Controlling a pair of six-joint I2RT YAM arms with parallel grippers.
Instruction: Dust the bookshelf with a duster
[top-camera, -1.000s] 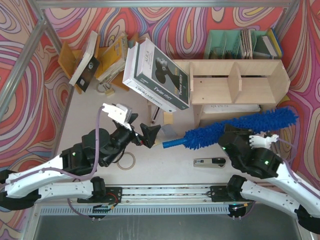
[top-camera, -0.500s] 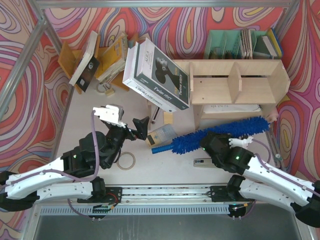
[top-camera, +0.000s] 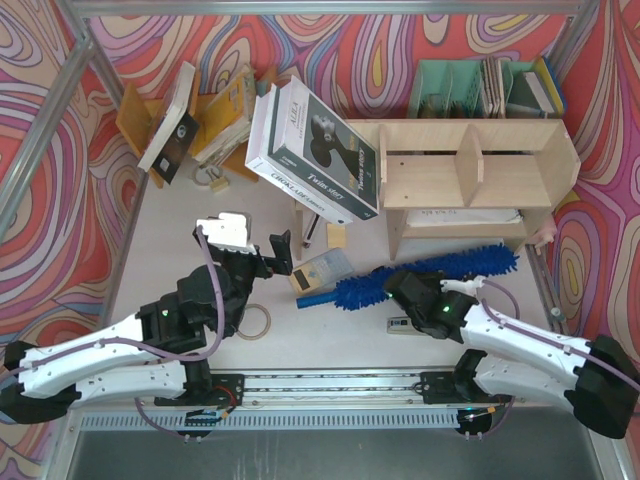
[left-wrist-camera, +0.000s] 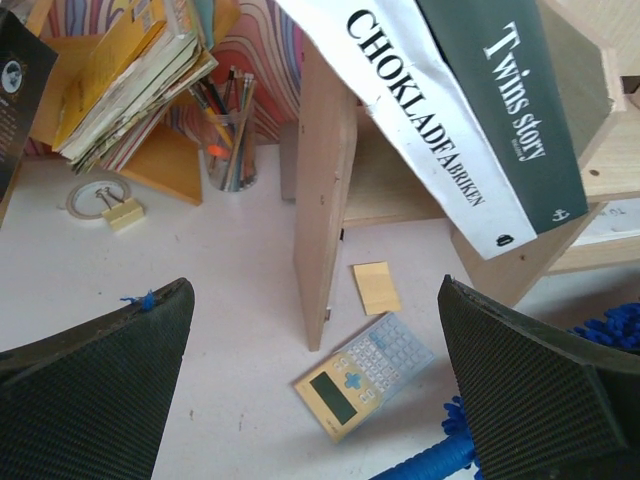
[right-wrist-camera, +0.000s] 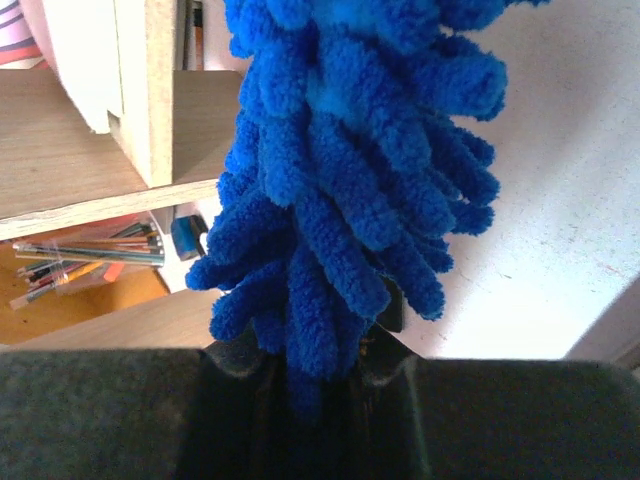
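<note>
I count two claws, a left claw (top-camera: 286, 256) and a right claw (right-wrist-camera: 312, 365); one duster (top-camera: 440, 270), one bookshelf (top-camera: 470, 160), one calculator (top-camera: 322, 270), two tape rolls (top-camera: 268, 322), one green organizer (top-camera: 440, 85), one pen cup (left-wrist-camera: 228, 140).

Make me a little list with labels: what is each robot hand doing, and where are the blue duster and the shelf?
left gripper: open, empty, near the calculator
right gripper: shut on the duster's fluffy part
duster: blue, slanted in front of the bookshelf, handle toward the calculator
bookshelf: light wood, big book tilted on its left end
touching: cannot tell whether the duster touches the bookshelf
</note>
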